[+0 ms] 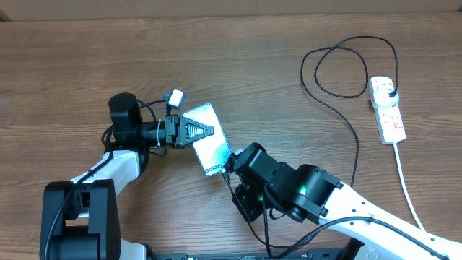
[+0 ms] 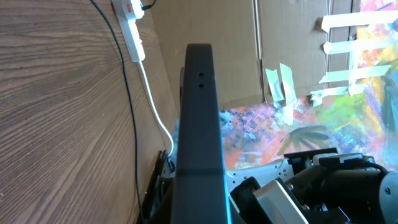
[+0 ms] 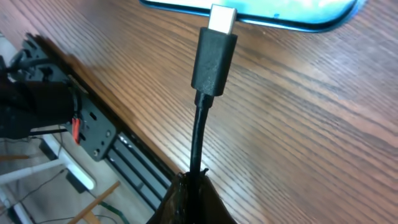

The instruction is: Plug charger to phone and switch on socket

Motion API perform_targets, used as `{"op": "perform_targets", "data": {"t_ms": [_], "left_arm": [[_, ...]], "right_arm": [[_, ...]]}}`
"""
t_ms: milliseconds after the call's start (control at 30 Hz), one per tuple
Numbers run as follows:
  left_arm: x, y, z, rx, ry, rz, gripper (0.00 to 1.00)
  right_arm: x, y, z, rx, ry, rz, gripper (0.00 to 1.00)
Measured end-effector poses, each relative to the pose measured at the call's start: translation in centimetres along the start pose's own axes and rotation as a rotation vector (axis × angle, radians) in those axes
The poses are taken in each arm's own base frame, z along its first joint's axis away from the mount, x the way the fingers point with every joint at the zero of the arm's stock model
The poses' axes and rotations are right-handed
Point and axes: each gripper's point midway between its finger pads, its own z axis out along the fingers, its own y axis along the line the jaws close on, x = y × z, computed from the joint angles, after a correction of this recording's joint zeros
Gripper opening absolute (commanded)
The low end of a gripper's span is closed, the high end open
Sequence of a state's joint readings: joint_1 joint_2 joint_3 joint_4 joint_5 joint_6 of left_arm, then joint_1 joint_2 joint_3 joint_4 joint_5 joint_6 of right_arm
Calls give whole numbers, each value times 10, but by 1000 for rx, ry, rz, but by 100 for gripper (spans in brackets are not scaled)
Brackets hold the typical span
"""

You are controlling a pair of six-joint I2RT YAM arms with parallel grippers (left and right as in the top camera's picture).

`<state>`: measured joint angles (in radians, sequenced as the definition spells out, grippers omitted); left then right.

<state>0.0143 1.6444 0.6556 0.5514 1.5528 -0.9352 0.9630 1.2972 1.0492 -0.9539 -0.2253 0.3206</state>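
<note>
Far left of the overhead frame, the left arm reaches right, and its jaws pinch the upper end of the phone, one dark finger lying across the light-blue screen. The phone's long axis runs diagonally, upper left to lower right, over the wooden surface.

At its lower-right end sit the right arm and its jaws, clearly the nearer pair to the port. Those jaws are pressed together on the charger, gripping the black cable just behind the connector.

The right wrist view shows what the overhead cannot. The connector points straight up the frame, and its silver tip meets the phone's bottom edge with most of the metal still showing. I'd call it not yet seated, so the push should run along the phone's length.

The left wrist view shows only the phone's dark edge, end-on. From it I cannot tell whether the tip is centred on the port.

Over at the upper right lies the socket, well apart from both arms. The charger's plug is already in it, but the switch position is too small to read.
</note>
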Motion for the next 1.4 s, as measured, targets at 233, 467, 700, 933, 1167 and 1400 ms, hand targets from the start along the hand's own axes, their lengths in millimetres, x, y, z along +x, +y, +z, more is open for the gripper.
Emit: {"op": "perform_targets", "data": {"t_ms": [233, 467, 700, 933, 1167, 1400], "left_arm": [[0, 0, 0, 0, 0, 0, 4], [0, 0, 0, 0, 0, -9, 4], [0, 0, 0, 0, 0, -35, 4], [0, 0, 0, 0, 0, -31, 4], [0, 0, 0, 0, 0, -23, 4], [0, 0, 0, 0, 0, 3, 4]], "right_arm": [[9, 3, -1, -40, 44, -30, 4], [10, 7, 0, -66, 53, -58, 4], [9, 4, 8, -51, 70, -56, 4], [8, 3, 8, -44, 65, -59, 4], [5, -4, 8, -3, 50, -60, 4], [3, -6, 8, 11, 39, -62, 4]]}}
